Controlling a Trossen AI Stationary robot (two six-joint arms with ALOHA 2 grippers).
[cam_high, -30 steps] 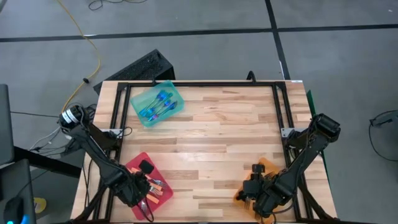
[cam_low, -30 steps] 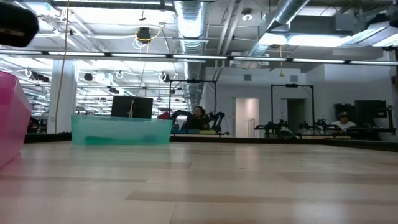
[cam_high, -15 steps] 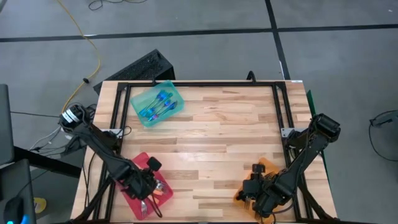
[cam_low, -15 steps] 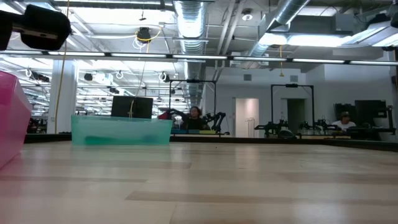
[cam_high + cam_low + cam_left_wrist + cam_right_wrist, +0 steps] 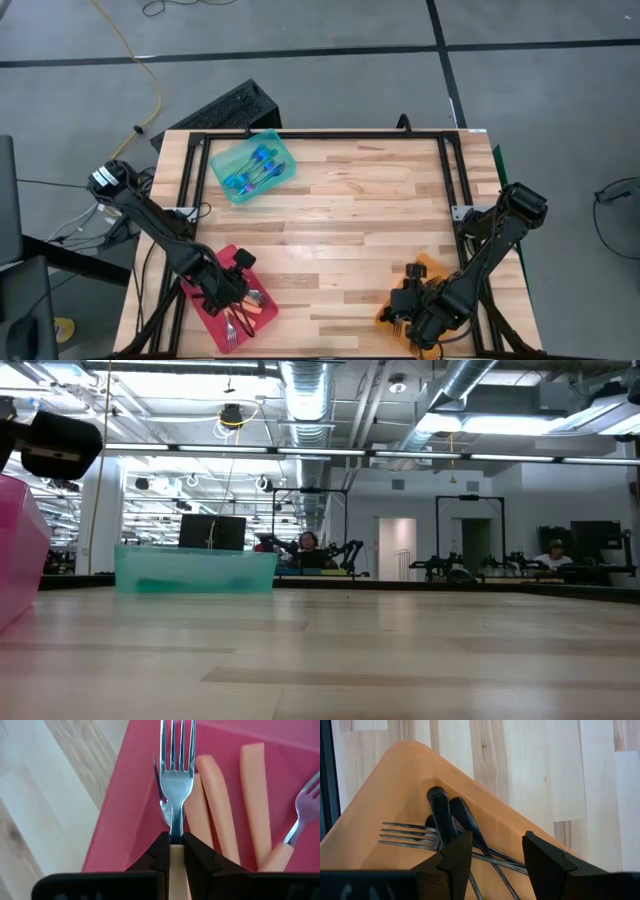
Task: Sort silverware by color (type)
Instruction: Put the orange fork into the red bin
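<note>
My left gripper (image 5: 228, 290) hangs over the red tray (image 5: 205, 305) at the table's near left, shut on an orange-handled fork (image 5: 176, 775) with metal tines. More orange-handled forks (image 5: 252, 795) lie flat on that tray's floor. My right gripper (image 5: 492, 855) stands open above black forks (image 5: 442, 822) that lie in the orange tray (image 5: 395, 780) at the near right, with its fingers over their handles. Blue-handled forks (image 5: 255, 165) lie in the teal tray (image 5: 228, 190) at the far left. My left gripper pinches the fork's pale orange handle (image 5: 176, 857) at its upper end, just below the metal neck, between its two fingers. The fingers slant steeply down and lie along the fork. The tines stick out past the fingertips over the tray floor; whether they touch it cannot be told.
A dark frame (image 5: 320, 135) runs along the table's far, left and right edges. Between the three trays lies bare wooden tabletop (image 5: 350, 220). In the low view the red tray's wall (image 5: 15, 550) and the teal tray (image 5: 195, 570) show at the left.
My left gripper has gone a little toward the table's far right over the red tray, has sunk and has tipped more steeply down, still shut on the fork.
</note>
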